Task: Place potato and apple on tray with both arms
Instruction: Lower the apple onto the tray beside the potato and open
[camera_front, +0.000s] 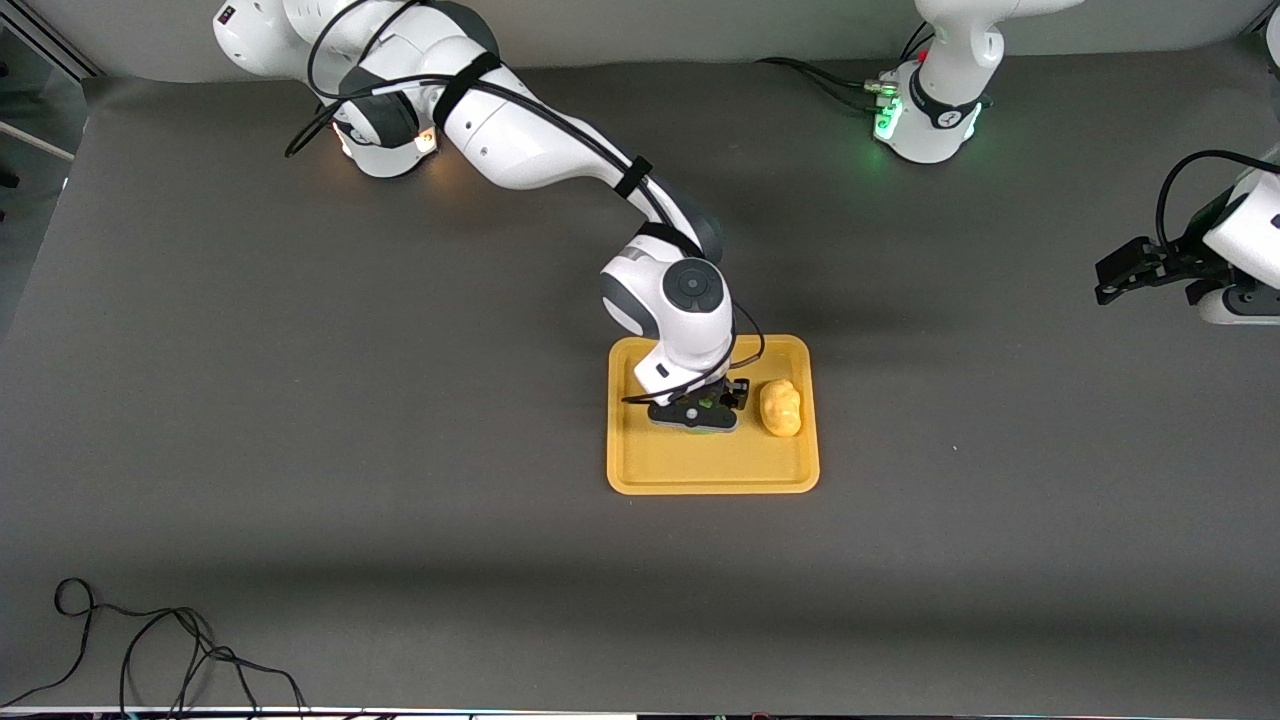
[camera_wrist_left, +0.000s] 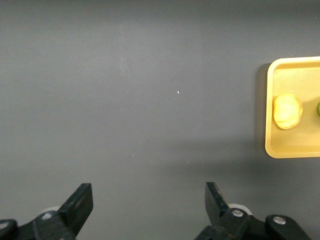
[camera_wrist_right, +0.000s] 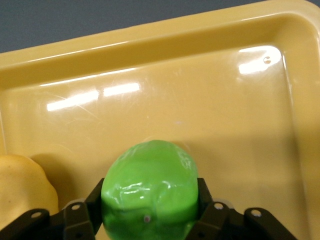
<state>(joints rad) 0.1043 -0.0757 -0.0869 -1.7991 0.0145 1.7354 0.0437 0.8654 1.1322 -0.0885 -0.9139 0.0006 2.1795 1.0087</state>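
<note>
Green plastic apple (camera_wrist_right: 150, 187) clenched in the right gripper (camera_front: 697, 408), low over the orange-yellow rectangular plastic tray (camera_front: 712, 472).

Both black fingers (camera_wrist_right: 80, 216) press the round toy fruit's sides just above the tray floor; whether it touches the floor cannot be told. Beside it, toward the left arm's end of the tray, the lumpy glossy yellow potato (camera_front: 780, 408) lies on the tray floor, near the apple but apart from it. Over bare grey table at its own end, well apart from the tray, the left gripper (camera_wrist_left: 149, 206) waits with its jaws spread wide and holding nothing.
</note>
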